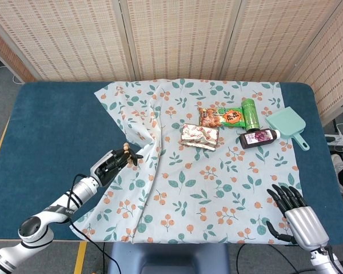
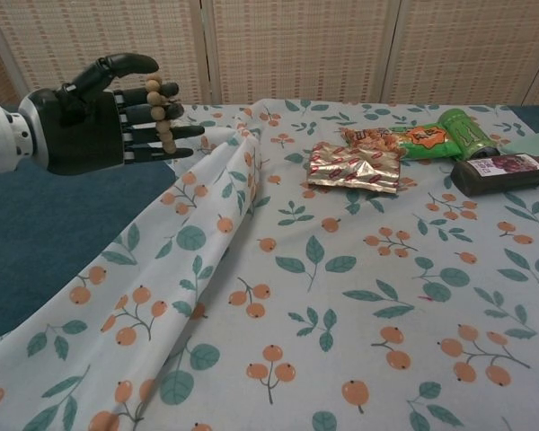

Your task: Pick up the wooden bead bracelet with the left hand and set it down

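My left hand (image 1: 113,163) (image 2: 90,117) hovers above the left edge of the patterned cloth (image 1: 200,171), fingers stretched toward the right. The wooden bead bracelet (image 2: 160,115) (image 1: 126,153) hangs looped over its fingers, so the hand holds it off the table. My right hand (image 1: 297,214) hovers over the near right corner of the table with its fingers spread and nothing in it; the chest view does not show it.
On the cloth's far right lie a silver snack packet (image 1: 199,136), an orange snack bag (image 1: 221,117), a green can (image 1: 250,113) and a dark bottle (image 1: 259,137). A mint dustpan (image 1: 289,127) sits beside them. The cloth is bunched into a ridge (image 2: 225,171) near my left hand.
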### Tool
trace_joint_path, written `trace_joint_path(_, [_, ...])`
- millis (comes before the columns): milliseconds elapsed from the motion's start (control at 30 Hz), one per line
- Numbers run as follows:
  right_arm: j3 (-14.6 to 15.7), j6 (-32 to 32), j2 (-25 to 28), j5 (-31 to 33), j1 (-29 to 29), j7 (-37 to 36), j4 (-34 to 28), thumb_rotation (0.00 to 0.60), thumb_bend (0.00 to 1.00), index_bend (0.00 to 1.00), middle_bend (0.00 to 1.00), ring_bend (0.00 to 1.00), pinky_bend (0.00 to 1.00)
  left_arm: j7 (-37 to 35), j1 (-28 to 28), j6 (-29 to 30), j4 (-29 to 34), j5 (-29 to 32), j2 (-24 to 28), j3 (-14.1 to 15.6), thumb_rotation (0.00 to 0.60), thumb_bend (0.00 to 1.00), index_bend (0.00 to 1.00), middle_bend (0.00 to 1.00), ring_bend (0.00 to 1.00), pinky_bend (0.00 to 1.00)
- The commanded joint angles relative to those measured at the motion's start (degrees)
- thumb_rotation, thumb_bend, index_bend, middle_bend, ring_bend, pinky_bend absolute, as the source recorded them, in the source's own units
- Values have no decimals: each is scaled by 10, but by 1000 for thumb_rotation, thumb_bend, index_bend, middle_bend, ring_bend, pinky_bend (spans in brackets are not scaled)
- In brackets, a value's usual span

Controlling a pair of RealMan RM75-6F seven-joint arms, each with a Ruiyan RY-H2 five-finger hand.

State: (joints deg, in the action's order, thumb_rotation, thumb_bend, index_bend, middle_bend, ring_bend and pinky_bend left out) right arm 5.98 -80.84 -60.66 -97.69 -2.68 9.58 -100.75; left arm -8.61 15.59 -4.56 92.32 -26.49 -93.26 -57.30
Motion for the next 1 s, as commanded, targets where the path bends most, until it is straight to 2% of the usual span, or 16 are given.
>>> trace_joint_path(33, [0,1,-1,1,0,2,0,276,367,0,0,0,0,-22,7,8,-1,-16,11,14,423,413,594,590,224,0])
trace_joint_path(167, [0,4,-2,3,-1,6,-1,277,367,0,0,0,0,-43,7,2,5,-33,24,31,469,437,635,600,234,0])
trace_joint_path(333, [0,6,-2,4,-1,7,-1,278,367,0,0,0,0,-55,6,8,10,-61,22,38,479,431,650,604,237,0])
trace_joint_path(433, [0,5,-2,4,-1,7,-2,278,367,0,0,0,0,-66,6,4,10,-72,24,41,535,451,649,606,238,0])
trace_joint_path(500, [0,5,-1,4,-1,8,-2,278,367,0,0,0,0,-72,6,1,8,-76,24,43,582,541,637,606,238,0])
trace_joint_path(567, [1,4,-1,3,-1,7,-3,278,367,0,0,0,0,-80,8,0,6,-81,24,46,600,632,621,606,238,0])
trace_joint_path(667, [1,4,0,3,-1,6,-3,278,367,0,0,0,0,-85,9,-4,2,-92,23,51,600,716,610,604,238,0])
trace_joint_path(767, [1,4,2,3,-1,7,-4,277,367,0,0,0,0,-85,7,-9,0,-104,19,53,600,749,607,604,238,0])
trace_joint_path(1000, [-1,-4,2,1,1,3,-3,278,367,0,0,0,0,-57,2,-43,-3,-140,15,42,600,739,560,591,238,0])
